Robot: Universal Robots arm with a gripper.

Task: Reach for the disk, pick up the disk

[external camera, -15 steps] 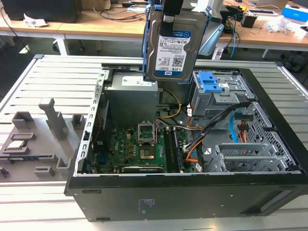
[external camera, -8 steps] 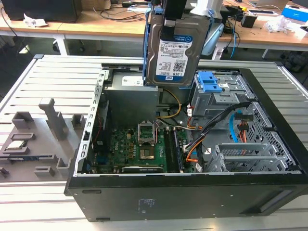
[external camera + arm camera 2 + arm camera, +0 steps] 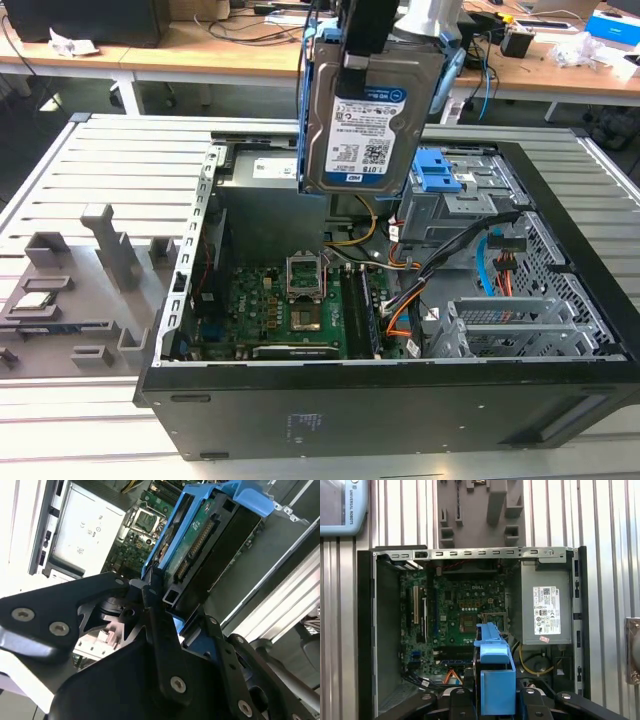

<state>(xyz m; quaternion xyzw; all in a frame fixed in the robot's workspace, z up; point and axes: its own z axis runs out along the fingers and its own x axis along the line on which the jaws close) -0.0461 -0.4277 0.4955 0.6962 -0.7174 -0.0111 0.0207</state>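
The disk (image 3: 365, 120) is a silver-grey hard drive with a white-and-blue label, clipped in a blue plastic frame. It hangs upright in the air above the open computer case (image 3: 560, 400), clear of the drive cage. My gripper (image 3: 372, 45) is shut on the disk's upper end. In the second wrist view the black fingers (image 3: 155, 625) clamp the blue frame, and the disk's (image 3: 200, 545) green circuit side faces sideways. In the first wrist view the blue frame (image 3: 495, 680) stands between the finger links, over the motherboard (image 3: 460, 615).
Inside the case lie the motherboard (image 3: 290, 300), orange and black cables (image 3: 440, 270), a grey drive cage with a blue bracket (image 3: 437, 170) and a power supply (image 3: 545, 610). A grey fixture plate (image 3: 70, 290) sits on the slatted table at the exterior view's left. Cluttered desks stand behind.
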